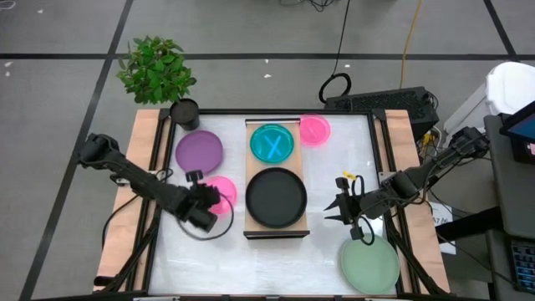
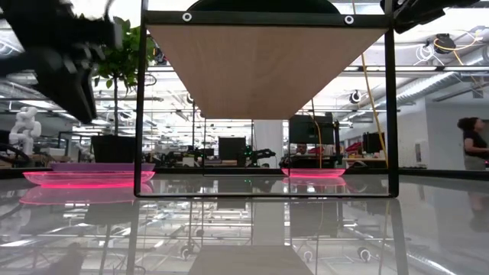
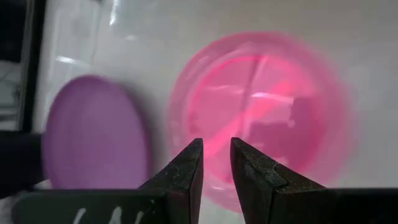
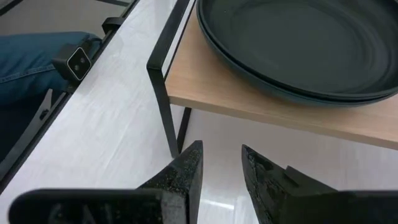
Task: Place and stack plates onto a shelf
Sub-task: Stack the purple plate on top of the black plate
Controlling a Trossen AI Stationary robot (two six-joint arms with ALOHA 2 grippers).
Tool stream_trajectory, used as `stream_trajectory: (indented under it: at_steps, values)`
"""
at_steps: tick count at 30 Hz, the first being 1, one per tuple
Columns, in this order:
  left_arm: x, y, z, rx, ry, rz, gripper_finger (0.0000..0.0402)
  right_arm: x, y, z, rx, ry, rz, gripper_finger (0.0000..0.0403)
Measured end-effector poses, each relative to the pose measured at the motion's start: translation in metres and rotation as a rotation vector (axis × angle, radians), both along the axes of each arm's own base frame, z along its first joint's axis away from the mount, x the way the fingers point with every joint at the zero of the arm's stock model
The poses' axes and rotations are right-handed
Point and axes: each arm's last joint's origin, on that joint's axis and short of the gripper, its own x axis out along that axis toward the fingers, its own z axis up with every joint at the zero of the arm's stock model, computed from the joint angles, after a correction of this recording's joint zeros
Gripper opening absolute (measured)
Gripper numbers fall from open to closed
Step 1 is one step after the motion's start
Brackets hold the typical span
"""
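The light-wood shelf stands at the table's middle on a black frame. A translucent cyan plate lies on its far half and a black plate on its near half; it also shows in the right wrist view. On the table lie a purple plate, a pink plate beside it, another pink plate at the far right of the shelf, and a sage-green plate at the near right. My left gripper hovers over the pink plate, slightly open and empty. My right gripper is slightly open and empty, right of the shelf.
A potted green plant stands at the table's far left corner. Wooden side rails run along both table sides. The shelf's black legs stand just in front of my right gripper. A person shows in the room behind.
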Motion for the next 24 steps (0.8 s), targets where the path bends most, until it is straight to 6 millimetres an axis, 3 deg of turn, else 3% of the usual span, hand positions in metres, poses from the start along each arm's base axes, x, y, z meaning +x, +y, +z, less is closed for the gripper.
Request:
stream_trajectory:
  at_steps: [9, 24]
  values:
    - [-0.009, 0.049, -0.033, 0.021, 0.209, 0.074, 0.0088, -0.001, -0.001, -0.001, -0.009, 0.012, 0.001, 0.0093]
    - [-0.005, 0.082, -0.04, -0.073, 0.254, 0.14, 0.0088, -0.001, -0.001, -0.002, -0.015, 0.02, 0.002, 0.0093]
